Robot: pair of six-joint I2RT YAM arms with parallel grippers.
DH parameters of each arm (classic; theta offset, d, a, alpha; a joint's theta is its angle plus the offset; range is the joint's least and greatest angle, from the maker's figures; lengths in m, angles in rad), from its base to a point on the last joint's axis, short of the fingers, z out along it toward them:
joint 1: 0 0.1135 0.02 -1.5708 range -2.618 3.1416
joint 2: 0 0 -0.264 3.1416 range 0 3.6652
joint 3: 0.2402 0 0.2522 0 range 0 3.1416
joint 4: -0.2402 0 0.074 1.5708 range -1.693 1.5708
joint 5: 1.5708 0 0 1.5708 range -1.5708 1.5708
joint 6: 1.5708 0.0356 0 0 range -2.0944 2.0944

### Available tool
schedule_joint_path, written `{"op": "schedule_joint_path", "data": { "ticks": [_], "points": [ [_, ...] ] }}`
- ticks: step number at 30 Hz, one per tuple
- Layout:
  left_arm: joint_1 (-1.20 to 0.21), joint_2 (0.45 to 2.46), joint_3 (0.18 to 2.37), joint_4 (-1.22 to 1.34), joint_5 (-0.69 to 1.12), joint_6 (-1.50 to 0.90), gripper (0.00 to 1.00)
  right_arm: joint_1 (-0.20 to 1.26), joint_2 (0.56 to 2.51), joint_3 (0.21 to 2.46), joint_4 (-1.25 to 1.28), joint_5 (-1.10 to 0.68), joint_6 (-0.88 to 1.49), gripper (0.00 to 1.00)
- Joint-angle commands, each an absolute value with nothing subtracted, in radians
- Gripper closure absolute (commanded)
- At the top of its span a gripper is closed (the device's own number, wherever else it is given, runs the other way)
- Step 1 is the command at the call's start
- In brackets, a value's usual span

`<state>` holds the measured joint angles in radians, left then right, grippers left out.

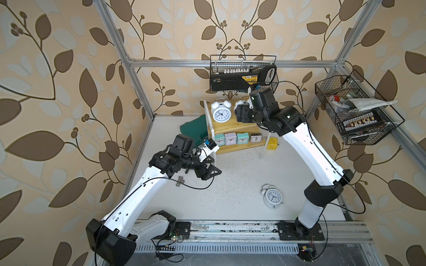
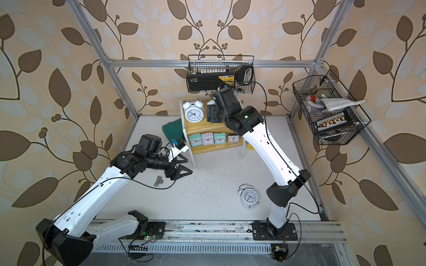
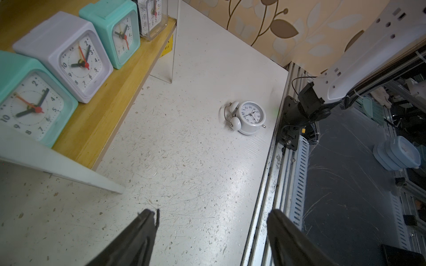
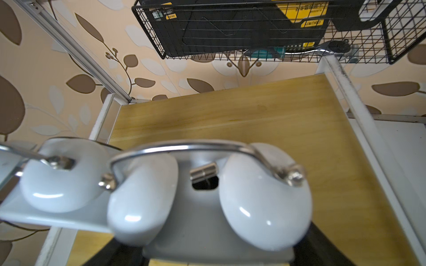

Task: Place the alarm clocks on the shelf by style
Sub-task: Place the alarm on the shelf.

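The right wrist view shows the right gripper point(image 1: 239, 111) clamped on a bell clock point(image 4: 265, 200) over the shelf point(image 4: 253, 110) top board, beside a second bell clock point(image 1: 221, 112). The left gripper point(image 3: 211, 215) hangs open and empty. A third clock point(image 3: 251, 117) lies on the table point(image 3: 184, 161).

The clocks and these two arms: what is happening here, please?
The robot is sorting alarm clocks onto the shelf. The right gripper holds a twin-bell clock at the top board, beside another twin-bell clock standing there. Four square clocks stand in a row on the lower board. The left gripper is open and empty above the table, where a third twin-bell clock lies.
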<state>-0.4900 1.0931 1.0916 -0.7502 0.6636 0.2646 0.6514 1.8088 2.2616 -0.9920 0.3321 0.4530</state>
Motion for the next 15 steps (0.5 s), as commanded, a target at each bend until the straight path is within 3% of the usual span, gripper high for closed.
{"op": "schedule_joint_path", "data": {
  "ticks": [1, 15],
  "points": [
    [-0.478, 1.08, 1.087, -0.747, 0.693, 0.289, 0.21, 0.648, 1.835, 2.319, -0.984, 0.331, 0.472, 0.34],
    [-0.477, 1.083, 1.08, -0.742, 0.689, 0.293, 0.21, 0.647, 1.877, 2.35, -0.986, 0.29, 0.485, 0.27]
  ]
}}
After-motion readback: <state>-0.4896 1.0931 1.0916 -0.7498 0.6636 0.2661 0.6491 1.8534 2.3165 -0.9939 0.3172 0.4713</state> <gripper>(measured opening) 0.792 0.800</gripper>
